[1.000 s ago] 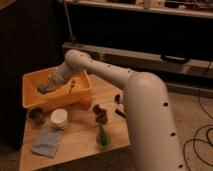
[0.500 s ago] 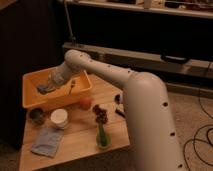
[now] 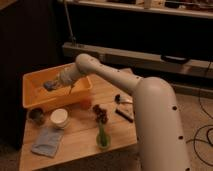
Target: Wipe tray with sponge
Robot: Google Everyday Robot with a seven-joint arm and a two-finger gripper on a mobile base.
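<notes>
An orange tray (image 3: 35, 102) stands at the back left of the small wooden table (image 3: 80, 140). My white arm reaches over it from the right. My gripper (image 3: 52, 85) is above the tray, with a grey sponge (image 3: 49, 84) at its tip. The sponge is held well above the tray's floor near the middle.
In front of the tray stand a dark small bowl (image 3: 36, 115) and a white cup (image 3: 59, 118). A blue-grey cloth (image 3: 48, 141) lies at the front left. A green vase with dark flowers (image 3: 102, 131) stands mid-table. Dark small items (image 3: 123, 106) lie at the right edge.
The gripper with the sponge has shifted slightly above the tray; the rest of the scene is the same.
</notes>
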